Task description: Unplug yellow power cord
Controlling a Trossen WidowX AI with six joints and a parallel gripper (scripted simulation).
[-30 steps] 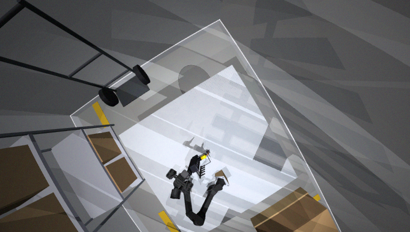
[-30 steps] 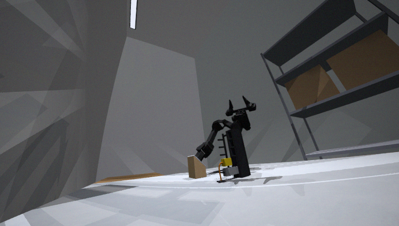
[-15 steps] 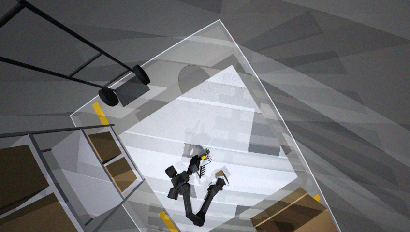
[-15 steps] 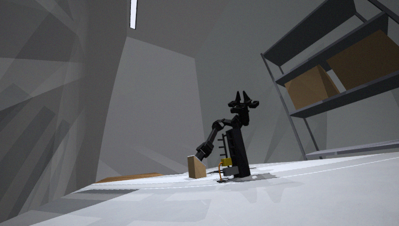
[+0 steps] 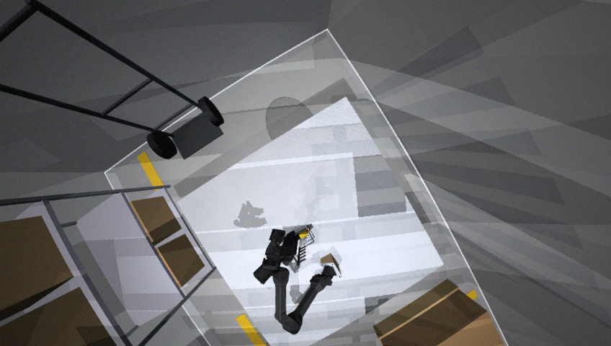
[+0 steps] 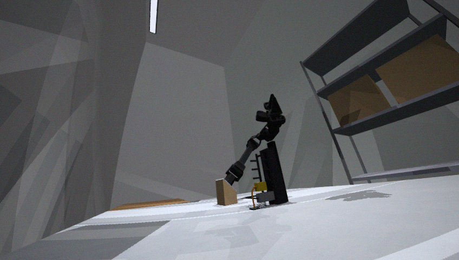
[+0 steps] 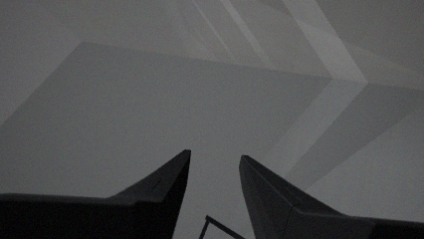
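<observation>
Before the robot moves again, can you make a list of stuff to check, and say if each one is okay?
1. Is the gripper holding nothing? Ok: the wrist view shows only wall between the partly closed fingers.
2. Is the gripper away from the yellow plug? Ok: it points up, high above the plug.
3. Is it off the power strip? Ok: the exterior view shows the hand above the strip's top end, but the margin is hard to judge.
4. Is the plug pulled out? Cannot tell: it sits right against the strip's lower end.
5. Is the cord free? Ok: it hangs down to the table, nothing gripping it.
</observation>
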